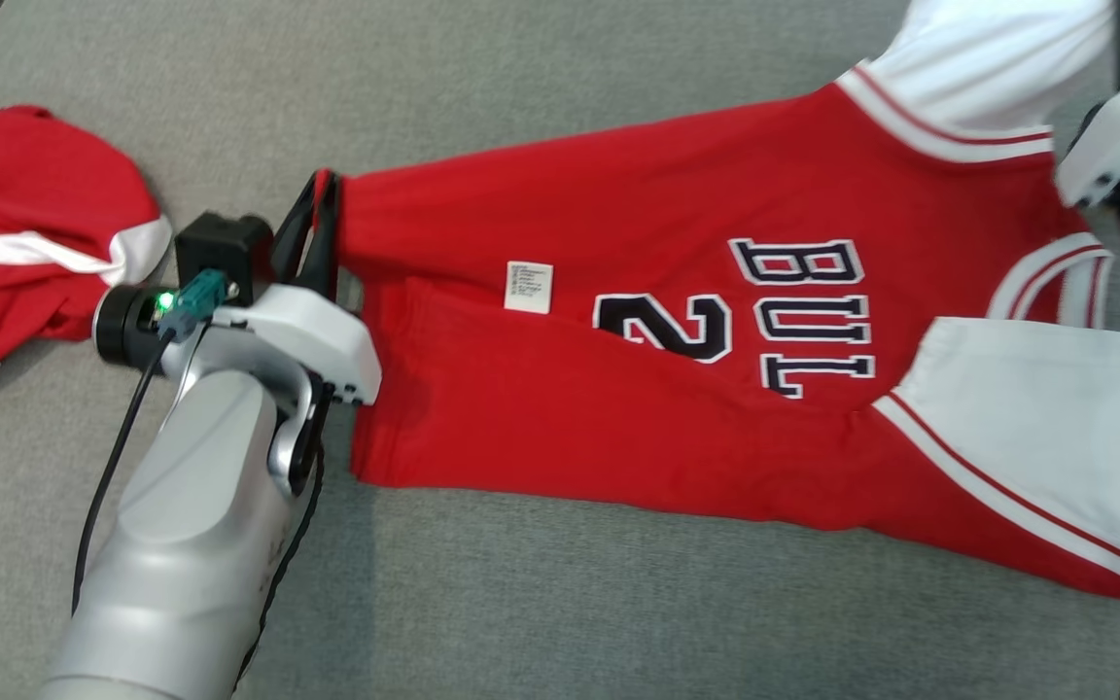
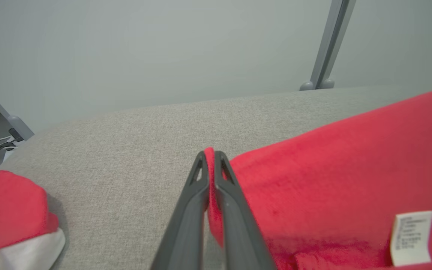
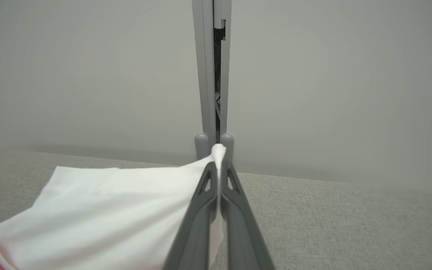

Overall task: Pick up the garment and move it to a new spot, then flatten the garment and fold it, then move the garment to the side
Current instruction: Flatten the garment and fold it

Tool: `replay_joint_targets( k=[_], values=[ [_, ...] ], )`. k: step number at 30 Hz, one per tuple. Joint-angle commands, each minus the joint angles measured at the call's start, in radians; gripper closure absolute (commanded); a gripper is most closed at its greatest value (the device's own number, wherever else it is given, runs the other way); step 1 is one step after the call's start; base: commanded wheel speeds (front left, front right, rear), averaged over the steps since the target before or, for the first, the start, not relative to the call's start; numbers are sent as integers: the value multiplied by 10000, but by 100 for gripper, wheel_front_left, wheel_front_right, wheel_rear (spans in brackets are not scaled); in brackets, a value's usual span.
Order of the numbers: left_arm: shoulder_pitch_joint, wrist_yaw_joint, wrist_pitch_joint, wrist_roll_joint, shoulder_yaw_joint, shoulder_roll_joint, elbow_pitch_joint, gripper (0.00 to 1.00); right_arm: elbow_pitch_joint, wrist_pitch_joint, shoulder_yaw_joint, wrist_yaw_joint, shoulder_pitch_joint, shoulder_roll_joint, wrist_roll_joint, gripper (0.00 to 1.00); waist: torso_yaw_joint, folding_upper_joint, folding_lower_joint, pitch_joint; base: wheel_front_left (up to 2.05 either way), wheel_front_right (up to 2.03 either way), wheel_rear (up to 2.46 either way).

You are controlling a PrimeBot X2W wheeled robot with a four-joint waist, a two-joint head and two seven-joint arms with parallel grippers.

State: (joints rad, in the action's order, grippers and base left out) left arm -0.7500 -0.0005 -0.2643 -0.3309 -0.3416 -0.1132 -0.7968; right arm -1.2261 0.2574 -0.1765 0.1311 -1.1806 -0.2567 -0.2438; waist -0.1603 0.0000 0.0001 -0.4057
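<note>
Lower left of the head view: my left gripper (image 2: 210, 157) has its fingers pressed together on the hem corner of the red jersey (image 1: 618, 408). In the left wrist view, a ridge of red cloth stands up between the tips.

Jersey lies across the middle of the grey table cover (image 1: 521, 603), hem to the left and collar to the right. A flap is doubled over the middle, half hiding the "2" beside the white label (image 1: 529, 287).

Upper right: the right gripper (image 3: 219, 167) is pinching white sleeve cloth (image 3: 126, 202), with a peak of it poking past the tips.

Step, as I read it: folding. I'd bring the two grips toward the front evenly and low until the held edge lies over the doubled flap, without jerking the thin pinches loose. Keep the left arm short of the second red garment (image 1: 25, 233) at far left.
</note>
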Motion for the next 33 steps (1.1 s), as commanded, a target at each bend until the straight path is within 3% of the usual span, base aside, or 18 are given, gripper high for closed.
replay_joint_targets(
  k=[1, 11, 18, 25, 26, 28, 29, 31, 32, 33],
  values=[
    [144, -71, 1, 150, 119, -120, -40, 100, 307, 100, 59, -6, 348, 16, -205, 100, 308, 0, -1, 315, 0, 0, 0],
    [1636, -241, 1, 537, 964, -332, -96, 100, 3655, 84, -164, -7, 4355, 204, -1822, 100, 1070, 0, -1, 1310, 0, 0, 0],
    [2574, -286, 1, 796, 1332, -217, 111, 100, 4686, 86, -422, -5, 6481, 481, -2650, 100, 1306, 0, -1, 1849, 0, 0, 0],
    [3664, -200, 1, 980, 1856, 67, 498, 100, 4832, 87, -206, -5, 7690, 901, -2871, 100, 1441, 0, -1, 2168, 0, 0, 0],
    [3782, -211, 1, 1079, 1858, 107, 496, 87, 4812, 87, -155, -5, 7754, 938, -2847, 100, 1438, 0, -1, 2190, 0, 0, 0],
    [3943, -183, 1, 1206, 1863, 172, 404, 46, 4749, 85, -80, -5, 7842, 1003, -2756, 100, 1427, 0, -1, 2221, 0, 0, 0],
    [4017, -147, 1, 1227, 1927, 190, 361, 0, 4673, 87, -51, -5, 7868, 1026, -2707, 100, 1420, 0, -1, 2235, 0, 0, 0],
    [4169, -37, 1, 1306, 2036, 258, 353, 0, 4550, 87, 135, -5, 7844, 1076, -2657, 65, 1413, 0, -1, 2281, 0, 0, 0],
    [4264, 0, 1, 1302, 2121, 306, 413, 0, 4517, 87, 233, -5, 7858, 1114, -2640, 0, 1397, 0, -1, 2323, 0, 0, 0],
    [4382, 59, 1, 1309, 2210, 331, 479, 0, 4562, 87, 330, -5, 7869, 1160, -2641, 0, 1387, 0, -1, 2356, 0, 0, 0]
  ],
)
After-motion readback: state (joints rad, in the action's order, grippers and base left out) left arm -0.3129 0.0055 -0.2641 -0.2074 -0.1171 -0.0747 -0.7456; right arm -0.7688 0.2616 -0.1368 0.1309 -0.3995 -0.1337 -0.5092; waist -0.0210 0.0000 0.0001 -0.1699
